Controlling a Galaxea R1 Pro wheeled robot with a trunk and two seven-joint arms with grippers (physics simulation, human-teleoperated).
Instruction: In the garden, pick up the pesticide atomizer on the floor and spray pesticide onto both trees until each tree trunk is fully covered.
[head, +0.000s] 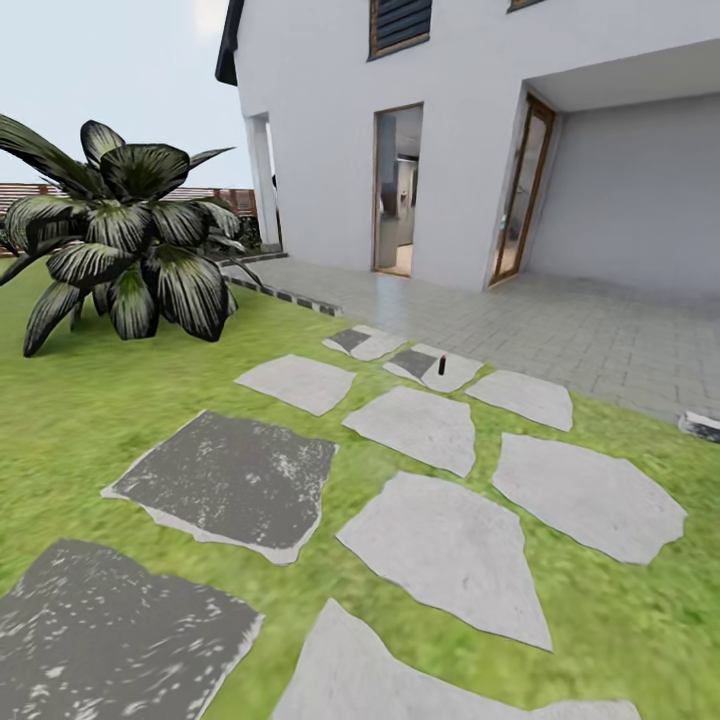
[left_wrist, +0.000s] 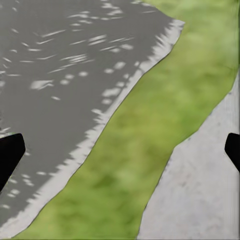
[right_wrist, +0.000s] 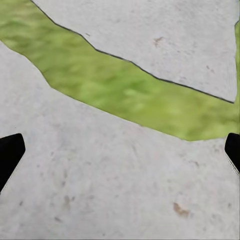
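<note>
We face the white house (head: 330, 120) across a lawn (head: 80, 420) of stepping stones.

The spray bottle (head: 441, 365) stands upright on a pale stone (head: 435, 368) far ahead of us, near the paved patio (head: 560, 330); it is too small to make out detail. A broad striped-leaf plant (head: 125, 240) sits on the grass to the left, with a slatted fence (head: 30, 192) behind it. Our left end effector (left_wrist: 120, 150) hangs with its fingers wide apart over a dark stone and a strip of grass. Our right end effector (right_wrist: 120, 150) is likewise spread, empty, above pale stone.
</note>
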